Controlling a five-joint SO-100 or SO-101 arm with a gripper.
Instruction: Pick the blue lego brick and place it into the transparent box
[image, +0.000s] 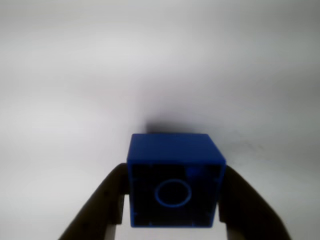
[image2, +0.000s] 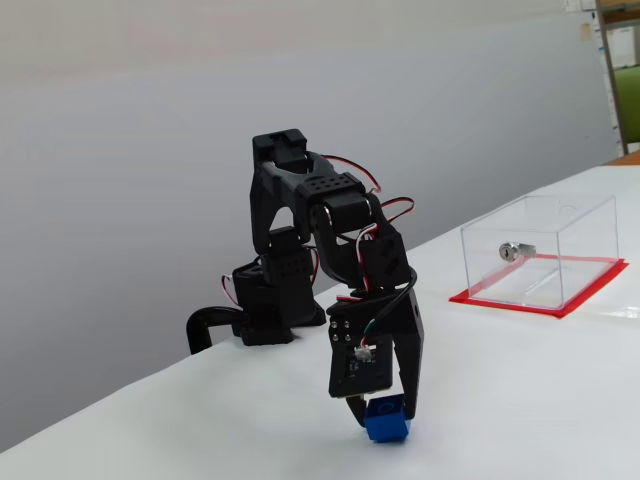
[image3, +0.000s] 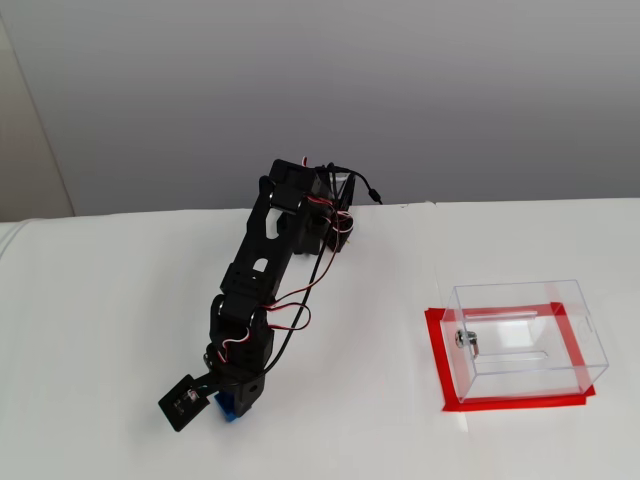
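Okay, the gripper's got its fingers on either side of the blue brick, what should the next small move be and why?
Probably lift straight up a little. In the wrist view the gripper has a finger against each side of the brick, and in a fixed view the brick sits at or barely off the table. The box stands well off to the right with tall walls, so height is needed before swinging over.

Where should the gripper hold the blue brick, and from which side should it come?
Grip the brick on its two flat opposite side walls, coming down from above. It is a small cube, so the parallel walls suit the two fingers. The gripper already has a finger on each of those walls in the wrist view, and the hollow underside faces the camera there, so the brick appears upside down.
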